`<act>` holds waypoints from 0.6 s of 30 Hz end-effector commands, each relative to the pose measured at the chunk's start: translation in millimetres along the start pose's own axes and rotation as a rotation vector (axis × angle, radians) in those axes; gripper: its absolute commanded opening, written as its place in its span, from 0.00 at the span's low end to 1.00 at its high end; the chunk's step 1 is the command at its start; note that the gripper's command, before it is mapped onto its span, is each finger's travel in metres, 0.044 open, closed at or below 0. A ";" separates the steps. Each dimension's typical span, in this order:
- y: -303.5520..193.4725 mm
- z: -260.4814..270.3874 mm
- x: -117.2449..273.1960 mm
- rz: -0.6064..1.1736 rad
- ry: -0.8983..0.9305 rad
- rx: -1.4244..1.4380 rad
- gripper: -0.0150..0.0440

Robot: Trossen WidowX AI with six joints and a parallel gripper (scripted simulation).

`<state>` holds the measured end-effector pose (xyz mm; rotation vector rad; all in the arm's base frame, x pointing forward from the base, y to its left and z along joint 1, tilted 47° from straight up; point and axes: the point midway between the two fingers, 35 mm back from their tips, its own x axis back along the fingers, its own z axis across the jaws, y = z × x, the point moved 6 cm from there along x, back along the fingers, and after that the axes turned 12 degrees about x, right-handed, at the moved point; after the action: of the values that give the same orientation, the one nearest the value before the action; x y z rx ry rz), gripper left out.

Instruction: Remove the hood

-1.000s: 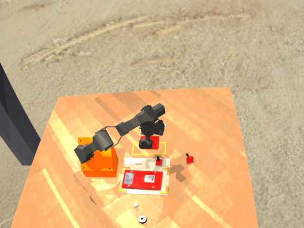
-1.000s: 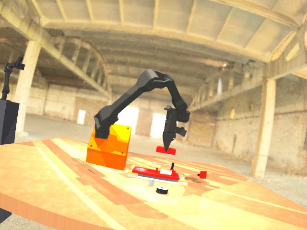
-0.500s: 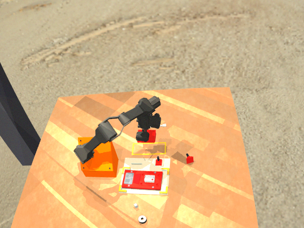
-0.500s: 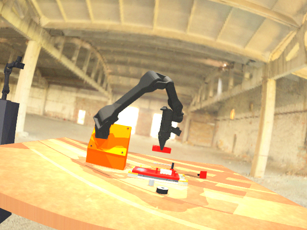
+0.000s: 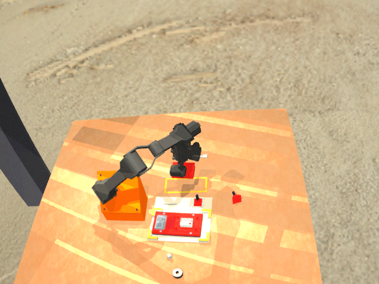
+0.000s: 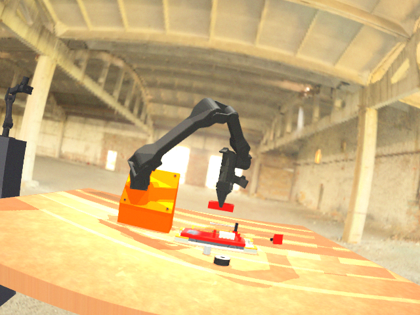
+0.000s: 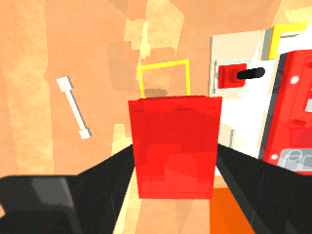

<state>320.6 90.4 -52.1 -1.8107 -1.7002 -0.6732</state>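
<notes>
My gripper (image 6: 221,205) (image 7: 173,146) is shut on the red hood (image 5: 190,171) (image 6: 228,207) (image 7: 175,132), a flat red box shape. The hood hangs level in the air, well above the table, clear of the car. The toy car (image 5: 169,228) (image 6: 203,234) (image 7: 292,99) sits hoodless on its white base, with a white engine block exposed. The marked area is a yellow outline (image 5: 206,184) (image 7: 189,78) on the table beside the base. In the top view the hood appears just behind it; in the wrist view the hood hides its near part.
A red block with a black lever (image 5: 198,202) (image 7: 231,78) stands on the base. A red piece (image 5: 236,199) (image 6: 277,239) lies right. A white rod (image 7: 75,107) lies behind the area. A white cube (image 5: 169,255) and a wheel (image 5: 173,273) lie in front. The orange mount (image 5: 128,195) is left.
</notes>
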 end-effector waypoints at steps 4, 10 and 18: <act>0.3 0.2 -4.5 -0.001 -0.002 0.004 0.25; 0.6 0.3 -8.1 -0.002 -0.002 0.004 0.25; 0.9 0.3 -12.9 -0.002 -0.002 0.004 0.25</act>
<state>320.6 82.9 -59.9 -1.8099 -1.6991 -0.6740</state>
